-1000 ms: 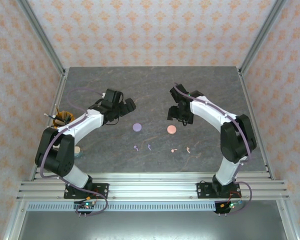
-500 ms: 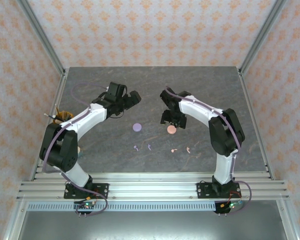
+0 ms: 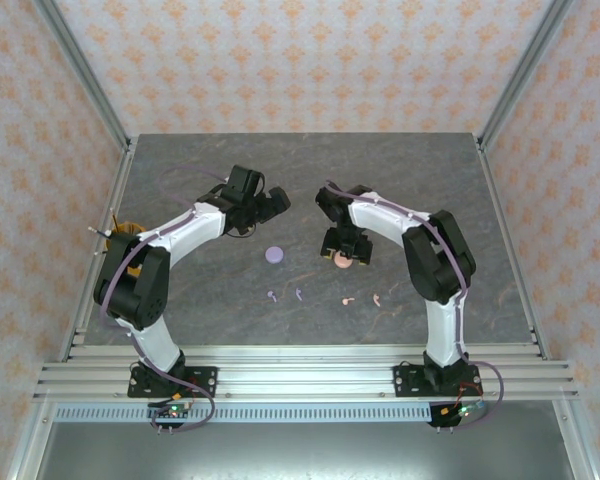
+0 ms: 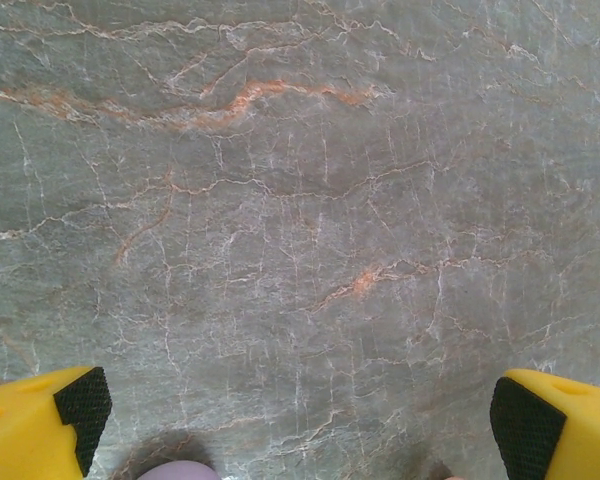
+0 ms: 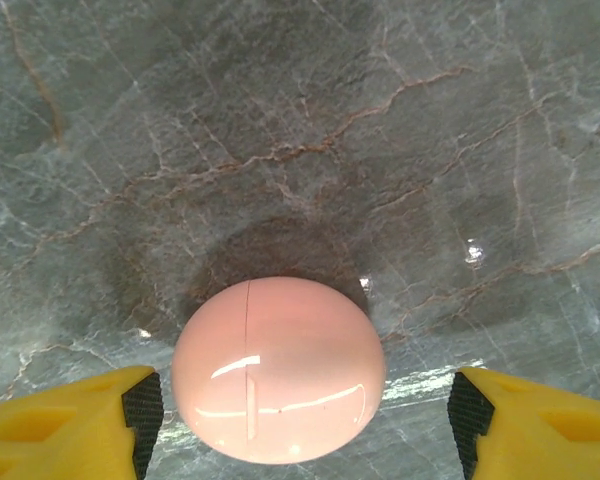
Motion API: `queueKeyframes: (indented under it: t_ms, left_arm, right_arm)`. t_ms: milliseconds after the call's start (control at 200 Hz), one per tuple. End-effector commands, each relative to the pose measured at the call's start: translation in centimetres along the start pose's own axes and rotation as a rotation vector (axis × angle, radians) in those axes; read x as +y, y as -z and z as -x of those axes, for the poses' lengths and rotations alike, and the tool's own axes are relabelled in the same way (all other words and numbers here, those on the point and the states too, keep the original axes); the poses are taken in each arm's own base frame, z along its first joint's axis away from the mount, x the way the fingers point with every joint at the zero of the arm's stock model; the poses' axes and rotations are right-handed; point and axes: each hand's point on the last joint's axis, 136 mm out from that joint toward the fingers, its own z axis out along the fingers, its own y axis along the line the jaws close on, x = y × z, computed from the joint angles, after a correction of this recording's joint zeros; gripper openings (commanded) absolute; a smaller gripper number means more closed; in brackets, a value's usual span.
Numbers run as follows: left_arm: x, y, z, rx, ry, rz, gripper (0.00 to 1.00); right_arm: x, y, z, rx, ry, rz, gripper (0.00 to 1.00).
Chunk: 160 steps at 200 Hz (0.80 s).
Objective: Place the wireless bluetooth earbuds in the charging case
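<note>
At the far left edge of the counter (image 3: 180, 290) we see some brownish-orange clutter (image 3: 130, 233) (too small to make out). The left claw (image 3: 272, 203) hovers over bare stone, spread wide, its black pads (image 4: 80, 405) far apart. A sliver of the round purple case (image 3: 274, 254) shows at the bottom of its wrist view. Nearer the arms, loose on the counter in a row, lie two purple earbuds (image 3: 271, 295), then two pink earbuds (image 3: 347, 299), all outside the cases. The closed pink case (image 5: 278, 370) sits between the spread fingers of the right claw (image 5: 305, 415), with a clear gap beside one finger.
</note>
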Motion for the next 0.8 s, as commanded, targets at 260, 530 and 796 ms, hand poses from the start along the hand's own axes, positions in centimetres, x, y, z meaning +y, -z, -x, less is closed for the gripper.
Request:
queueKeyframes:
  t_ms: [260, 530, 796]
  left_arm:
    - [-1.2, -0.3, 0.3, 0.010, 0.001, -0.010, 1.00]
    - [-1.4, -0.6, 0.3, 0.019, -0.002, -0.006, 1.00]
    - [-1.6, -0.6, 0.2, 0.016, -0.006, -0.008, 1.00]
  right_arm:
    - [1.6, 0.0, 0.2, 0.011, 0.023, 0.064, 0.75]
    - [2.7, 0.5, -0.1, 0.026, 0.046, 0.131, 0.74]
    - [3.7, 2.1, -1.2, 0.039, 0.080, 0.226, 0.74]
